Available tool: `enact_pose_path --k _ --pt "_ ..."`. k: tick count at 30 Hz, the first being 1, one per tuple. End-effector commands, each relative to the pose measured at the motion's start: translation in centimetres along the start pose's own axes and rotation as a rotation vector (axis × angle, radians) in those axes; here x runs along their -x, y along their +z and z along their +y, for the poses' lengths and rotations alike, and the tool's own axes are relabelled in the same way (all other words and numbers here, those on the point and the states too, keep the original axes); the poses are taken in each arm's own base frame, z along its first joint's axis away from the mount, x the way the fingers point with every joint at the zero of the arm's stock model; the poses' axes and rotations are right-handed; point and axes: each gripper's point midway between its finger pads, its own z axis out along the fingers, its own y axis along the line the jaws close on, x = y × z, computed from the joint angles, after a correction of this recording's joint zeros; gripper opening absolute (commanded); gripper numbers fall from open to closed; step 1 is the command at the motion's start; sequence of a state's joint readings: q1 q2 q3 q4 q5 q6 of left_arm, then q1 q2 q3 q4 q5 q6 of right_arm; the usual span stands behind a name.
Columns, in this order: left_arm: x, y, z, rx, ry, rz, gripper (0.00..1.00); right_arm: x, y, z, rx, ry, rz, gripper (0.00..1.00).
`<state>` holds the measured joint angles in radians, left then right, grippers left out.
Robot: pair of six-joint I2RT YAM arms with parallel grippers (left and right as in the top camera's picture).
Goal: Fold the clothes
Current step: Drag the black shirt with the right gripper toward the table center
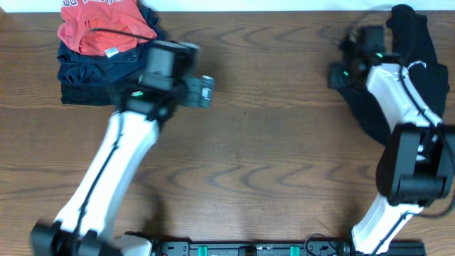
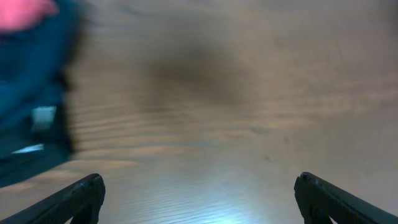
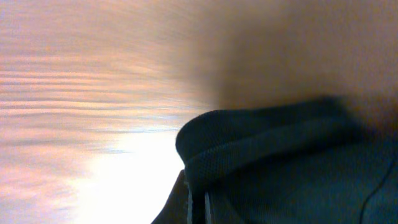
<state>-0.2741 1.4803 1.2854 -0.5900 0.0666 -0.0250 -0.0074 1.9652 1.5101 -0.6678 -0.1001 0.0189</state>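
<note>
The clothes, a black shirt (image 1: 414,44) with small white lettering, lie bunched at the table's far right. My right gripper (image 1: 345,67) is at the shirt's left edge. In the right wrist view a rolled fold of the black shirt (image 3: 280,162) fills the lower right, and the right gripper (image 3: 198,205) is shut on it, its jaws nearly together with dark cloth between them. My left gripper (image 1: 201,90) hovers over bare wood right of the folded stack. It stands wide open (image 2: 199,183) with nothing between its fingers.
A red-orange shirt (image 1: 99,25) lies on dark navy folded garments (image 1: 85,75) at the far left corner. The navy pile (image 2: 31,93) with a white tag (image 2: 43,118) shows blurred at the left of the left wrist view. The wooden table (image 1: 270,142) stretches between the arms.
</note>
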Motion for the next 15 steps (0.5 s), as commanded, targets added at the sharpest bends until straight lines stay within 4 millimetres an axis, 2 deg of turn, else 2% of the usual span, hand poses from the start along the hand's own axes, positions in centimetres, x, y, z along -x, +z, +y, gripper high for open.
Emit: enact_pose_path --k 1,4,7,12,15 --pt "1.7 -3.7 3.2 0.06 -0.075 -0.089 0.98 4.1 -7.3 9.1 0.141 -0.141 -0.16 0.01" --pt "1.7 -5.5 5.3 0.098 -0.116 -0.112 0.99 4.3 -11.1 14.7 0.206 -0.25 -0.207 0.01" --pt "1.3 -6.6 6.9 0.128 -0.15 -0.114 0.99 3.7 -15.3 19.4 0.266 -0.345 -0.243 0.01" --pt "0.6 -7.5 8.2 0.156 -0.18 -0.103 0.99 1.9 -22.1 24.1 0.342 -0.472 -0.287 0.01" --pt "0.3 -7.7 8.6 0.164 -0.189 -0.095 0.99 0.4 -26.8 25.6 0.37 -0.553 -0.323 0.01"
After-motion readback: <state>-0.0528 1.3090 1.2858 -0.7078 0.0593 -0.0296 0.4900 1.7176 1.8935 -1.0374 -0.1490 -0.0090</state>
